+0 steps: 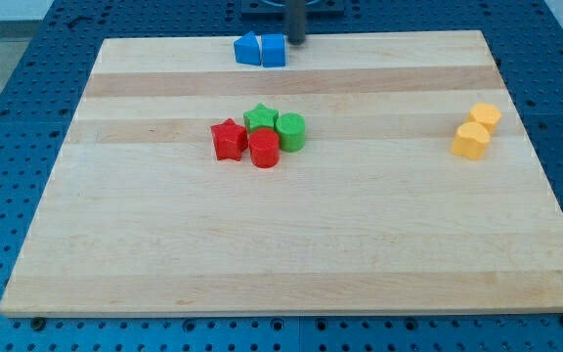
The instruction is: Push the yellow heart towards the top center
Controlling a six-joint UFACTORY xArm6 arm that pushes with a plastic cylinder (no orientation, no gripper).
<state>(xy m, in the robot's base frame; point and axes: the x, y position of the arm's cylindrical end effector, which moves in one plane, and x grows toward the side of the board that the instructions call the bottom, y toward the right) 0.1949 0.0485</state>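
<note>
1. Approach is the step in hand: my tip [296, 42], a bare dark rod with no pincer to open or close, stands at the view's top centre, just right of the two blue blocks [261, 50].
2. Next, it must travel round to the far right.
3. Two yellow plastic blocks touch there; the nearer, lower one [471, 142] looks like the heart, intact.

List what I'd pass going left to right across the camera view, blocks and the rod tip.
red star → blue pair → green star → red cylinder → green cylinder → my tip → yellow heart → other yellow block.
</note>
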